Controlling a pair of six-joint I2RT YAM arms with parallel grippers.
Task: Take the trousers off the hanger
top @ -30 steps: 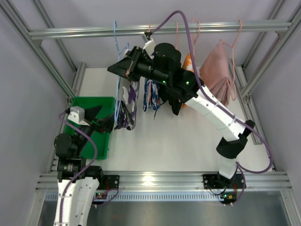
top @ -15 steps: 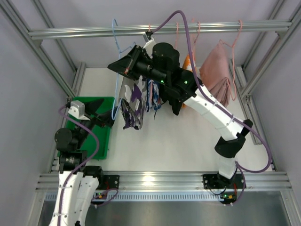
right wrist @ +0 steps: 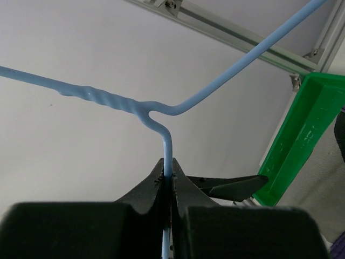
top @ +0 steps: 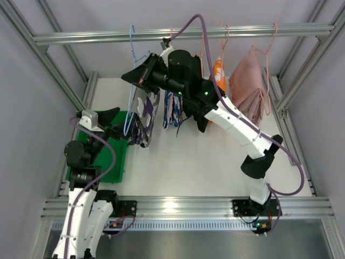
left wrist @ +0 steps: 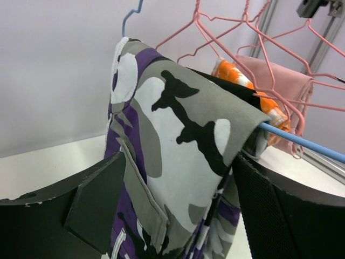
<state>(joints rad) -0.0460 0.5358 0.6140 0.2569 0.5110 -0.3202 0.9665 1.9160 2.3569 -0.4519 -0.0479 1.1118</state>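
1. The trousers (left wrist: 178,145) carry a camouflage print: purple, white and grey patches with black blots across them.
2. They are draped over the lower bar of the light-blue wire hanger (right wrist: 168,148), folded at the top, and both halves hang down. In the left wrist view the bar comes out of the fold on the right side.
3. That view also shows a stitched pocket flap on the near face of the cloth and a white edge at the upper left of the fold.
4. In the top view the trousers (top: 144,116) hang under the overhead rail (top: 178,35). They are left of a blue-and-white garment (top: 172,108), and their lower end is just beside the green bin (top: 108,162).
5. The right pincer (right wrist: 168,181) is clamped on the hanger wire just below the bend under the twisted neck. Its jaws are pressed together with the wire between them.
6. The left pincer (left wrist: 183,216) is spread wide, with one finger on each side of the hanging trousers. Whether the pads touch the cloth I cannot tell.
7. Pink hangers (left wrist: 226,32) hang on the same rail behind the trousers, along with an orange-patterned garment (left wrist: 237,75) and a dusty-pink garment (left wrist: 275,73).
8. The white tabletop (top: 205,156) lies below all of it.
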